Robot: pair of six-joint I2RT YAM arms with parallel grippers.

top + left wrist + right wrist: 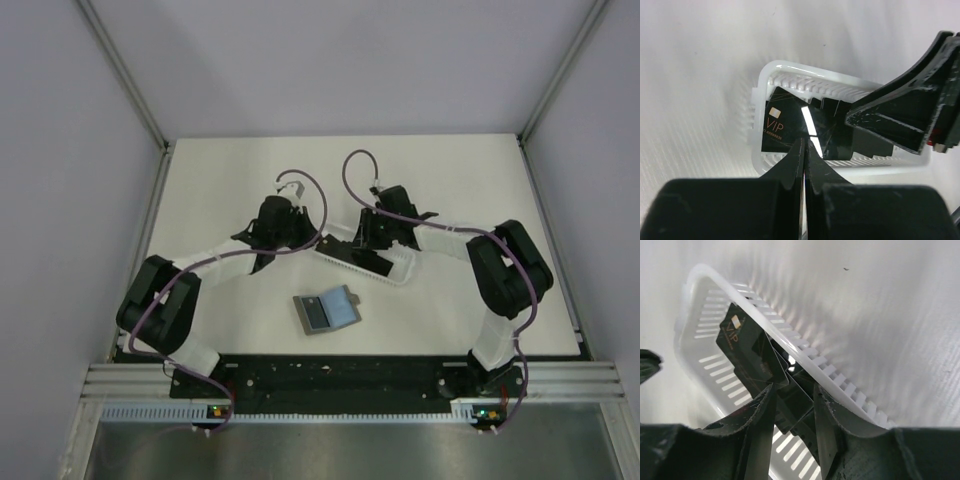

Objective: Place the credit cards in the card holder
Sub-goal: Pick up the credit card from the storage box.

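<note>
White slotted tray [395, 274] lies slantwise mid-table & holds the black cards [782, 125]: a stack spread along most of its length, top one w/ gold "VIP" print & chip mark, edges fanned, not squared up. Holder [327, 312] sits open & flat on the table [470, 180], nearer the arm bases, well apart from the tray. One half is darker grey, the other pale blue; too small to tell if a card's in it. L gripper [804, 144]: fingers pressed together, tips at the tray's near rim, pointing at the stack; can't tell if they touch a card. R gripper [794, 386]: fingers apart, reaching down at the tray, stack's end btw them; can't tell if the pads actually press the cards. Top cam: both wrists meet over the tray & cover part of it, but the cards show there; only this cam shows the holder. L wrist cam: card print clear, plus a R finger cutting in from the side over the stack's far end. R wrist cam: VIP card looks tilted, its corner overlapping the tray's long rim, floor slots showing beside it. Purple cables [346, 170] loop off both wrists. Grey panels [60, 150] wall the table on three sides.
</note>
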